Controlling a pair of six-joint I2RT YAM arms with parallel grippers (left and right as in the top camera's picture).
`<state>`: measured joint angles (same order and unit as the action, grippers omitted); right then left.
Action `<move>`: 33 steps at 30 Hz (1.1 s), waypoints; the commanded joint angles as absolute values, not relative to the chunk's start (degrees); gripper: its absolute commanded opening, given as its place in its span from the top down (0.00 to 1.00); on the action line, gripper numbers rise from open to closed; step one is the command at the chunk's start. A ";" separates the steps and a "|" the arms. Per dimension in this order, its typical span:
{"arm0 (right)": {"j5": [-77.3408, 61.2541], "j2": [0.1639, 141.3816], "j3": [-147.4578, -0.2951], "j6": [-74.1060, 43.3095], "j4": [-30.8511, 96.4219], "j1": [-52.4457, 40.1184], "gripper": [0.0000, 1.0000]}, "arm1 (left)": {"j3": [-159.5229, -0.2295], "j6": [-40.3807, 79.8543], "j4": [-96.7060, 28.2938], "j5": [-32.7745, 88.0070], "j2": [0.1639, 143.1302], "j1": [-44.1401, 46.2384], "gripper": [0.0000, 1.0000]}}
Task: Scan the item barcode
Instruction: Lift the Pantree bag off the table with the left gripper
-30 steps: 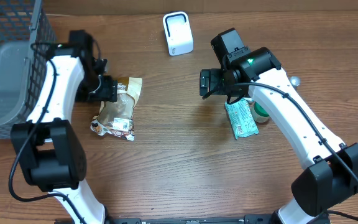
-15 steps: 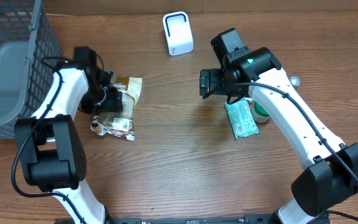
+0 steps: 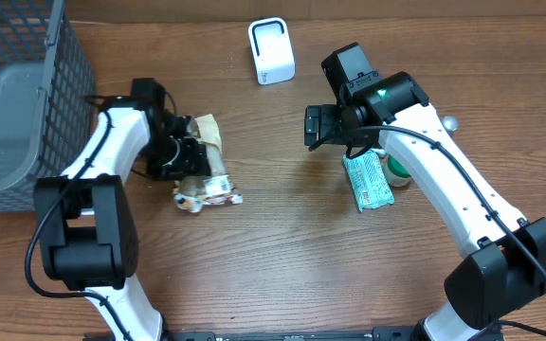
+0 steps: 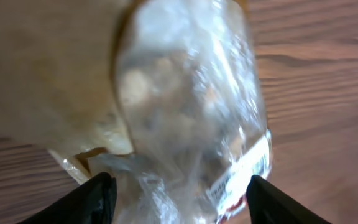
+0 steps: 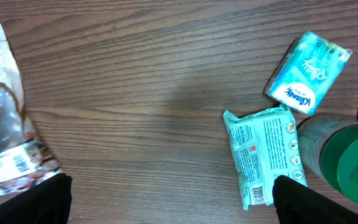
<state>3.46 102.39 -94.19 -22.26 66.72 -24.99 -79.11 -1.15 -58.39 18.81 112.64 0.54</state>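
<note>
Snack bag shifted right, barcode end pointing lower-right

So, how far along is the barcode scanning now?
Done: left tool sits at the snack bag, fingers either side. In hand: the grip on it; whether there is a firm hold yet is unclear. Left: carrying its barcode to the white scanner, standing well apart.

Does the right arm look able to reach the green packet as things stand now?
Probably yes. The right gripper is open and empty, and the green packet lies flat on the table near it with nothing on top. The green-lidded jar close beside the packet may hinder one finger.
</note>
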 commanded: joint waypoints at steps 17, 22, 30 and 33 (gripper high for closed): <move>4.43 102.24 -94.83 -22.02 66.50 -24.62 0.00 | -86.00 14.81 -54.70 9.96 112.42 1.43 0.00; 4.43 102.24 -94.83 -22.02 66.50 -24.62 0.00 | -85.32 16.99 -53.52 7.03 112.42 1.43 0.02; 4.43 102.24 -94.83 -22.02 66.50 -24.62 0.00 | -85.21 18.24 -51.75 6.35 112.75 1.54 0.06; 4.43 102.24 -94.83 -22.02 66.50 -24.62 0.00 | -85.19 18.24 -51.79 5.58 113.16 1.54 0.08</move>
